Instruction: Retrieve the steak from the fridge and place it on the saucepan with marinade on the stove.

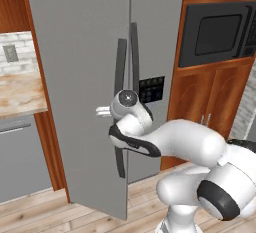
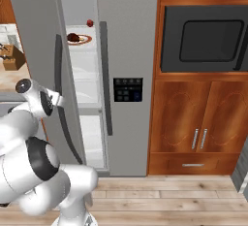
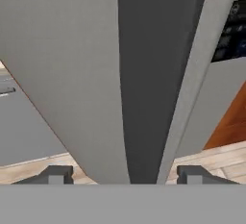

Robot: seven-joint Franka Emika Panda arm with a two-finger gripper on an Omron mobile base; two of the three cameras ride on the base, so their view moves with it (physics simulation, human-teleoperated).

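Left base view: fridge point(image 1: 80, 77) left door stands swung partly outward; the arm reaches to its long dark door handle point(image 1: 120, 77), hand level with the handle's middle.
Right base view: door gap exposes white shelves; steak point(image 2: 73, 38) lies on a plate point(image 2: 80, 39) on an upper shelf, with a small red fruit point(image 2: 90, 23) just behind it. Control panel point(image 2: 128, 89) sits on the closed right door; microwave point(image 2: 206, 38) is built in to the right.
Hand view: gripper point(image 3: 126, 174) has its fingers spread wide, one fingertip on each side of the dark handle, neither pressing it; nothing is held.
Task item location: steak rests inside the fridge, well above the hand.
Risk, door: opening looks narrow; a reach through it may strike the door edge or the shelf fronts.
Risk, target: a poorly aimed grasp may close on the red fruit or tip the plate.
Risk, handle: a sideways withdrawal may snag a finger on the handle.
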